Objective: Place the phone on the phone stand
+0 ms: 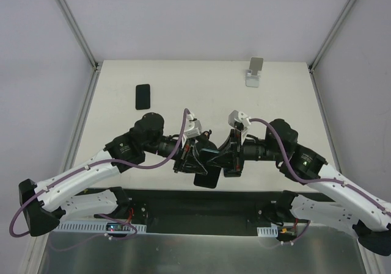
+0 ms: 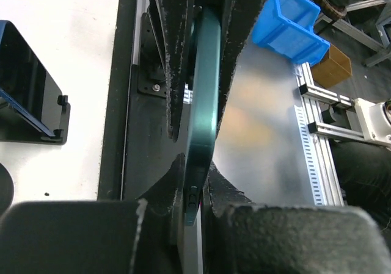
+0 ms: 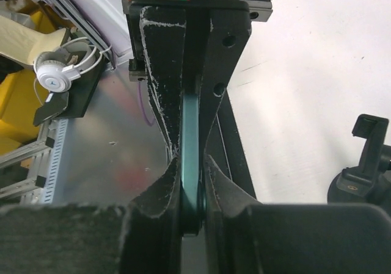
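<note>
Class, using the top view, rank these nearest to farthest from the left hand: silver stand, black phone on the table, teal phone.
1. Teal phone, clamped in the left hand, centre.
2. Black phone, lying far left.
3. Silver stand, at the back, right of centre.

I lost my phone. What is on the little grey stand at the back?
Nothing; the stand is bare. The left gripper and right gripper pinch a phone. Behind the stand's plate is hidden.
</note>
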You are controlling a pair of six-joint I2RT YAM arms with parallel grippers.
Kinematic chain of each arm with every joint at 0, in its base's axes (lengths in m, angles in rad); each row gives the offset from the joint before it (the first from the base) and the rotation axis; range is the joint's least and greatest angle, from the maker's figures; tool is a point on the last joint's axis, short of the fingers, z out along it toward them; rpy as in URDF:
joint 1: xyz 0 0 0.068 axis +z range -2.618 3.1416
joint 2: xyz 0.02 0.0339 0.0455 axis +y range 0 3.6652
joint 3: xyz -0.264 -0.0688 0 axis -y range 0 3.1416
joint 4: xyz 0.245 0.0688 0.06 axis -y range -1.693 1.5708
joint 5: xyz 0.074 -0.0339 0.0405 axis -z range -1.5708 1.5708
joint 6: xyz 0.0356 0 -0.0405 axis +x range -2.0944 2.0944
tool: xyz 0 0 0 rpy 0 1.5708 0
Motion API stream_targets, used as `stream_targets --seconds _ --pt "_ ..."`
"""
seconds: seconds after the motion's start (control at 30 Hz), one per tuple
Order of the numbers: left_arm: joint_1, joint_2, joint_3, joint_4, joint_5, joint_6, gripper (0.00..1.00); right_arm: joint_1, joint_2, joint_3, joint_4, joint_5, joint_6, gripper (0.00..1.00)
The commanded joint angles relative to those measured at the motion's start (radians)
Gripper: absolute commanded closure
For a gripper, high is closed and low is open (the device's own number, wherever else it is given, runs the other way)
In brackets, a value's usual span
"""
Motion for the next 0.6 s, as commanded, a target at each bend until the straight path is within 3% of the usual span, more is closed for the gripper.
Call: stream_targets --seconds 0.0,0.07,0.13,0.23,0.4,0.53,0.57 --pt "-0.011 -0.027 0.027 0.051 -0.010 -0.048 1.00 0.028 0.014 0.059 0.157 0.064 0.009 1.00" --pt "-0.011 -0.064 0.016 0.055 -0.057 -0.046 1.00 0.029 0.021 0.062 0.133 0.097 0.011 0.58" --pt "-0.011 -0.089 0.010 0.058 -0.091 -0.046 1.00 0.028 0.009 0.043 0.110 0.118 0.009 0.28" --pt "-0.011 -0.135 0.002 0.059 -0.146 -0.045 1.00 0.028 -0.049 -0.033 0.094 0.123 0.009 0.13" --pt "-0.009 -0.178 -0.019 0.082 -0.165 -0.054 1.00 0.043 -0.097 -0.156 0.259 0.029 0.120 0.12" --pt "-0.009 -0.169 -0.032 0.166 -0.143 -0.082 1.00 0.077 -0.068 -0.199 0.375 0.012 0.172 0.35" --pt "-0.009 -0.166 -0.029 0.176 -0.147 -0.091 1.00 0.083 -0.062 -0.207 0.417 0.006 0.180 0.37"
